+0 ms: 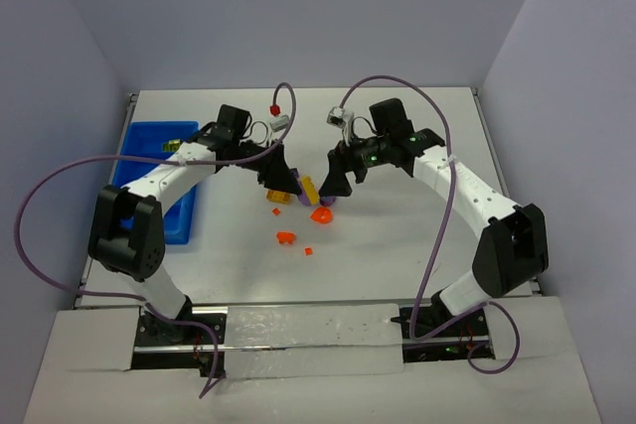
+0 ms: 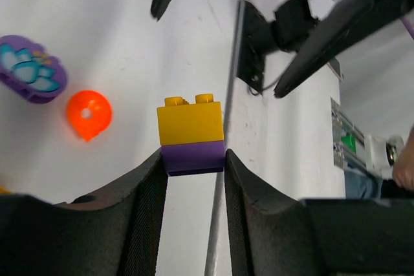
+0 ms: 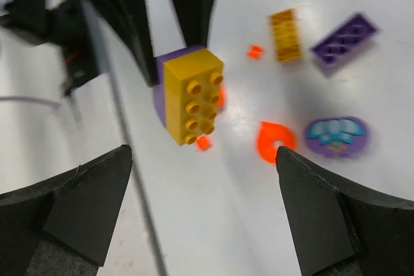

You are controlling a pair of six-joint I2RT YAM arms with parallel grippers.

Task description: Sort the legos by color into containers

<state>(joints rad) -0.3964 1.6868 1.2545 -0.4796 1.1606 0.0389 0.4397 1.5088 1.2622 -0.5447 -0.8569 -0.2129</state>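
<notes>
My left gripper (image 1: 290, 184) (image 2: 193, 157) is shut on the purple lower half of a yellow-and-purple brick (image 2: 191, 126) (image 1: 310, 189) (image 3: 191, 95) near the table's middle. My right gripper (image 1: 334, 186) (image 3: 202, 159) is open and empty, right beside that brick and facing it. Loose on the table are an orange ring piece (image 3: 275, 141) (image 2: 89, 114) (image 1: 321, 213), a purple oval with a blue print (image 3: 336, 136) (image 2: 31, 69), a yellow flat brick (image 3: 286, 35), a purple plate (image 3: 344, 33) and small orange bits (image 1: 284, 237). The blue tray (image 1: 139, 138) is at the far left.
The left arm reaches over the tray's right side, and a small yellow-green piece (image 1: 175, 145) shows in the tray's back part. A tiny orange bit (image 1: 309, 250) lies toward the near edge. Purple cables loop over both arms.
</notes>
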